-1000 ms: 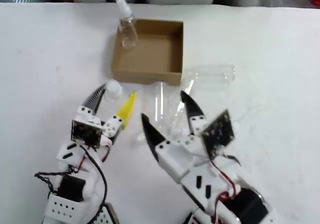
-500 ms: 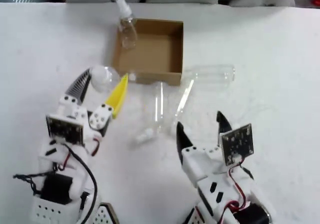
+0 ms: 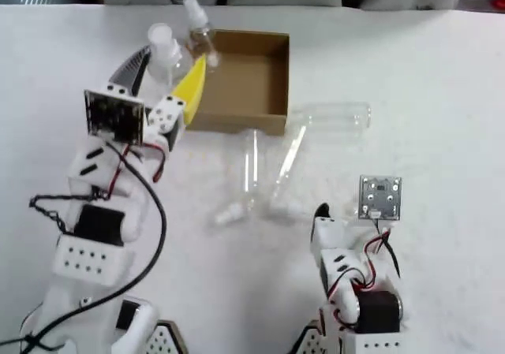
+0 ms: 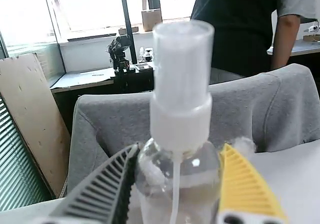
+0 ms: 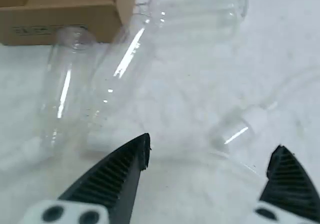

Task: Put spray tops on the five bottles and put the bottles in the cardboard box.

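Our left hand (image 3: 173,56) is closed around a clear bottle (image 4: 162,176). Its dark finger presses one side and its yellow finger the other, just below the white spray top (image 4: 182,79). We see this bottle held upright above the left wall of the cardboard box (image 3: 237,123), close to the far left corner. A second bottle (image 3: 197,24), also wearing a spray top, stands at that corner, partly behind the yellow finger.

Our right hand (image 5: 211,144) hangs low over the white table (image 3: 442,70) near the front edge, fingers spread wide and gripping nothing. Between it and the box, three more bottles lie on their sides. A straight bottle (image 3: 252,165) and a slanted bottle (image 3: 290,158) lie close together, pointing at the box's front wall. A crosswise bottle (image 3: 335,120) lies just beside the front right corner.
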